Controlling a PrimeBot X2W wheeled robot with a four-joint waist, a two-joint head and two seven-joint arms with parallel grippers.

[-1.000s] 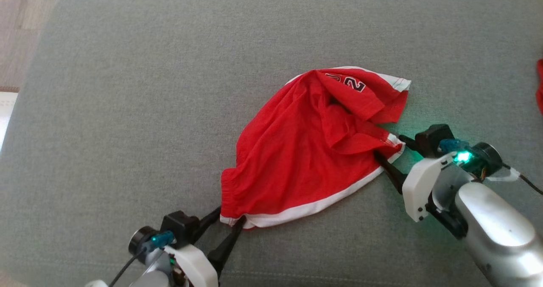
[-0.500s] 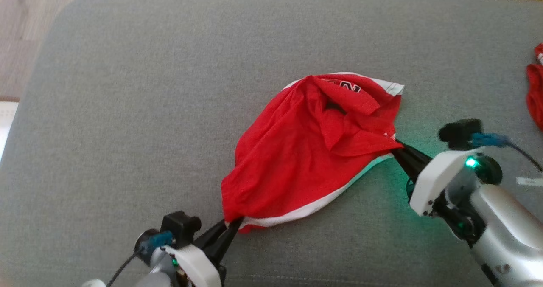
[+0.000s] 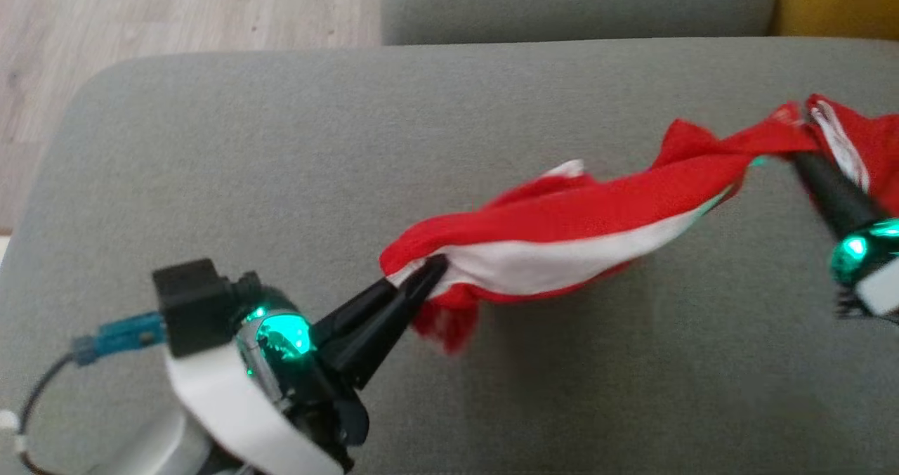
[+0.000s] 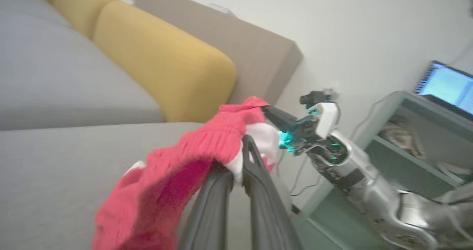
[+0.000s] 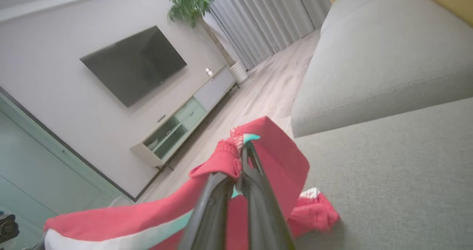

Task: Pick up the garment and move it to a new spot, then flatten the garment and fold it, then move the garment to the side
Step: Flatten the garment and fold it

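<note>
Both pairs of fingers are pinched tight on cloth: the left gripper (image 3: 435, 268) clamps the left end of the red-and-white garment (image 3: 562, 239) and the right gripper (image 3: 799, 154) its right end. It stretches in a twisted band between them over the grey sofa seat (image 3: 281, 152). From the head view I get bare seat around, except for another red-and-white cloth at the right edge. The right wrist view adds wood floor (image 5: 258, 94) past the seat's edge, the left wrist view a yellow back cushion (image 4: 159, 57).

fingers (image 3: 372, 310): long, dark | wrist shell (image 3: 225, 401): white | light (image 3: 281, 334): green | plug (image 3: 119, 338): blue | forearm (image 4: 373, 191): silvery, it seems
</note>
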